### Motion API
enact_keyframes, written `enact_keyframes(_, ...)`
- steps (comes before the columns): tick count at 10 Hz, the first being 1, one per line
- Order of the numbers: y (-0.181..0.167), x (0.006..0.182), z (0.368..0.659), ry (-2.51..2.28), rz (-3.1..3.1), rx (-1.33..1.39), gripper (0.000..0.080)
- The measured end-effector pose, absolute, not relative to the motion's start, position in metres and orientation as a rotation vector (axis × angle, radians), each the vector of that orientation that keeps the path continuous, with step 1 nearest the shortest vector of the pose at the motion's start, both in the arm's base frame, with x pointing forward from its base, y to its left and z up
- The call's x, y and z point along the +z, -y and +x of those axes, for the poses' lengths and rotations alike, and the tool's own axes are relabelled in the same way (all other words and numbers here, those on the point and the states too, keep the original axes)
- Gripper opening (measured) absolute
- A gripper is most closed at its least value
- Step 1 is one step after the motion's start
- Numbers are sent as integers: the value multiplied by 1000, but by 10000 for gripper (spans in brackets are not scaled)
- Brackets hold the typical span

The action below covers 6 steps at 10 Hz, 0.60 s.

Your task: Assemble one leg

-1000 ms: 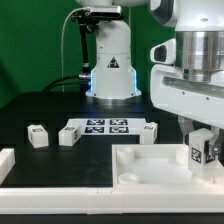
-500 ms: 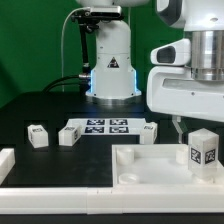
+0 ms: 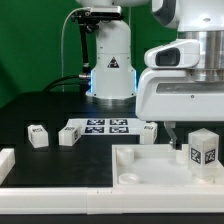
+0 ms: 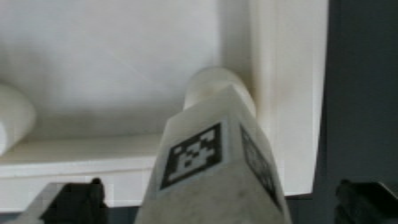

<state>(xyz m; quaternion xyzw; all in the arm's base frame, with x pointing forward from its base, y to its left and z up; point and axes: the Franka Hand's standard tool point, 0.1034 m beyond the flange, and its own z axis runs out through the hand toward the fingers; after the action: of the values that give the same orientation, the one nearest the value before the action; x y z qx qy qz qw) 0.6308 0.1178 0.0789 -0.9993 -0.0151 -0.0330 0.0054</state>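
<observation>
Leg, a small white block with a black-and-white tag on its face, stands upright on the large white square piece, in that piece's corner at the exterior view's right. We see the gripper hanging above the same corner, directly over the leg. Its dark fingertips are spread wide, one on each side of the leg, and they touch nothing.

We judge that the leg is placed and free of the gripper, so most of the work looks done. We cannot tell whether it sits fully home in the corner, so a final check or tightening may be left.

Beyond the square piece's far edge, three spare legs and the marker board lie on the dark table, untouched.
</observation>
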Motion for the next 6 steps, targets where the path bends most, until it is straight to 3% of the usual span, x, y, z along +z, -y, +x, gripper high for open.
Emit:
enact_keyframes(4, -122, 80, 630, 380, -3119, -105, 649)
enact_keyframes(6, -122, 80, 630, 379, -3119, -105, 391)
